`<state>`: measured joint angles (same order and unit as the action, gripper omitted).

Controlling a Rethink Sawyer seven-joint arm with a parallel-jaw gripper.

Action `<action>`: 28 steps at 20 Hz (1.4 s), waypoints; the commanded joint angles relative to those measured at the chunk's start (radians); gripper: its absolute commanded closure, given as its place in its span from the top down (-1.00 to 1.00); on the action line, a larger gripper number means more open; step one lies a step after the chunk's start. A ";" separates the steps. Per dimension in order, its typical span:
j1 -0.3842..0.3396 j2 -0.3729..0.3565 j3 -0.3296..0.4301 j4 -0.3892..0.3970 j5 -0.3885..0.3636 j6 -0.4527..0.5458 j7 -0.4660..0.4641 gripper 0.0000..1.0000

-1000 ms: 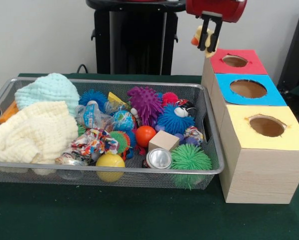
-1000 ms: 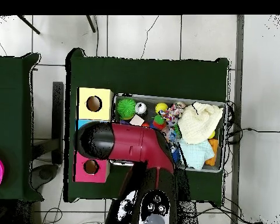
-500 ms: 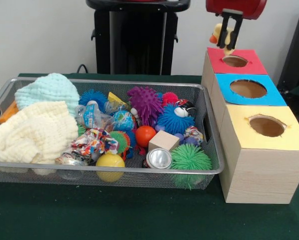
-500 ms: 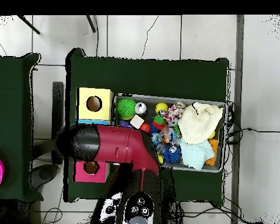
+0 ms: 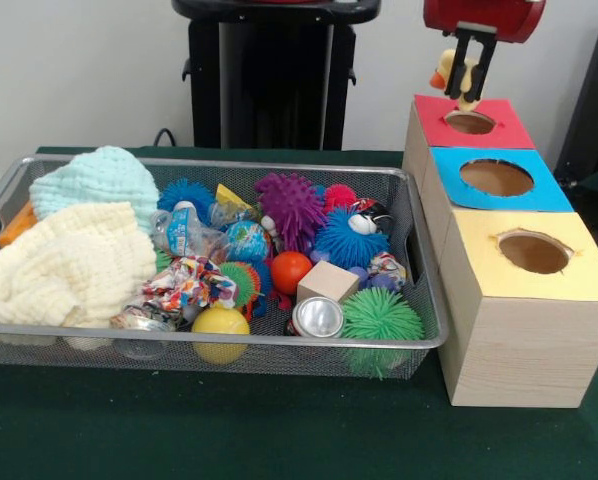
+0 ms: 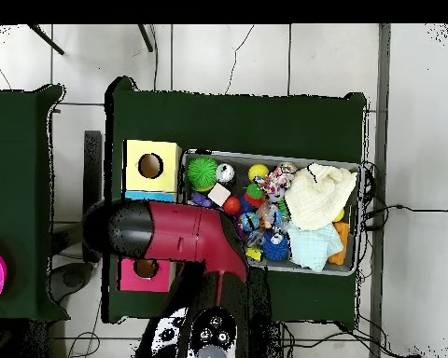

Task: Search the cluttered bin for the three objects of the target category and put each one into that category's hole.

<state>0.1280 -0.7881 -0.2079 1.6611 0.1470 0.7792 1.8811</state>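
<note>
Yellow rubber duck [image 5: 457, 78] with orange beak, clamped between black jaws above red hole [image 5: 470, 122].

Wire-mesh metal bin [image 5: 424, 262], wooden boxes [image 5: 509, 350]

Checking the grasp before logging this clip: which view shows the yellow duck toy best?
The front view: the yellow duck toy hangs in the gripper, just above the red box's hole. In the overhead view the arm covers it entirely.

3 holed boxes [image 5: 509, 260]; 1 mesh bin [image 5: 419, 260]; 2 knitted cloths [image 5: 69, 265].
</note>
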 commanded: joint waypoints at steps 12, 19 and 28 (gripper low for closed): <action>0.003 0.032 -0.004 0.237 0.019 -0.186 0.226 -1.00; 0.017 0.032 -0.014 0.238 0.021 -0.179 0.225 -1.00; 0.084 -0.024 -0.048 0.232 0.048 -0.072 0.268 -1.00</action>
<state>0.1959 -0.8018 -0.2614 1.8400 0.1587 0.6396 1.8811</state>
